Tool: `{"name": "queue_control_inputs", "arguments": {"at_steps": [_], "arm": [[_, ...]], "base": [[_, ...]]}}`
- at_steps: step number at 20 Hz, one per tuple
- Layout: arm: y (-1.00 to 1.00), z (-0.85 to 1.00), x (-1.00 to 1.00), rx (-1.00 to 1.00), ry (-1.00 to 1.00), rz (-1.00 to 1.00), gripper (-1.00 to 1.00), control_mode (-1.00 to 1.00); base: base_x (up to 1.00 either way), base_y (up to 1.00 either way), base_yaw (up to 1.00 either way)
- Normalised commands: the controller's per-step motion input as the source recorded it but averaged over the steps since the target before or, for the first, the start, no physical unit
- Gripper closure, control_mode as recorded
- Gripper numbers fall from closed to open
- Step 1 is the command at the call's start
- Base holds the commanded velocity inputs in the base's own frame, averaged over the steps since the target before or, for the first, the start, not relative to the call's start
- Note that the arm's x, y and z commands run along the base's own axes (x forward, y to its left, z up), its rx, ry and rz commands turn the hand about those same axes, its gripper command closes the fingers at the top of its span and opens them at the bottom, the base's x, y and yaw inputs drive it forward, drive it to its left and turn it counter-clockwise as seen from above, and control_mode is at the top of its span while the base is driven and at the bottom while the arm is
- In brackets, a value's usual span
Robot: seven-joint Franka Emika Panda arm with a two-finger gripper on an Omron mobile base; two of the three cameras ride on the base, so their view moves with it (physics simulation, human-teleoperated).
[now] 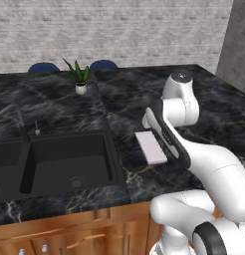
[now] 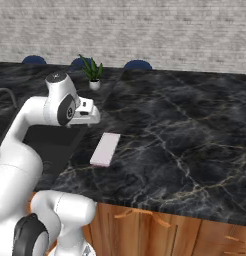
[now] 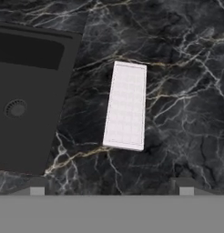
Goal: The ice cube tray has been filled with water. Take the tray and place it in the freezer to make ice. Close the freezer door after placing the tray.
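Observation:
The ice cube tray is a thin, pale pinkish-white slab lying flat on the black marble counter, just right of the sink. It also shows beside my arm in the left base view and the right base view. My gripper hangs above the counter and looks down on the tray. It is open wide, with nothing between its fingertips, and it stands apart from the tray. The freezer and its door are out of view.
A black double sink with a faucet lies left of the tray. A small potted plant stands at the counter's back. Blue chair backs rise behind the counter. A tall grey panel stands at the far right.

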Motion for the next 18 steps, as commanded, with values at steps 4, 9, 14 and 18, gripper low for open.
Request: {"name": "queue_control_inputs", "arguments": {"at_steps": [4,9,14,18], "arm": [[0.0,-0.09,0.36,0.0,0.0,0.0,-1.0,-1.0],[0.0,-0.06,0.36,0.07,0.0,0.0,-1.0,-1.0],[-0.01,-0.05,0.48,0.1,0.0,0.0,-1.0,-1.0],[-0.04,-0.11,0.5,0.05,0.0,0.0,-1.0,-1.0]], "base": [[0.0,0.0,0.0],[0.0,0.0,0.0],[0.0,0.0,0.0],[0.0,0.0,0.0]]}}
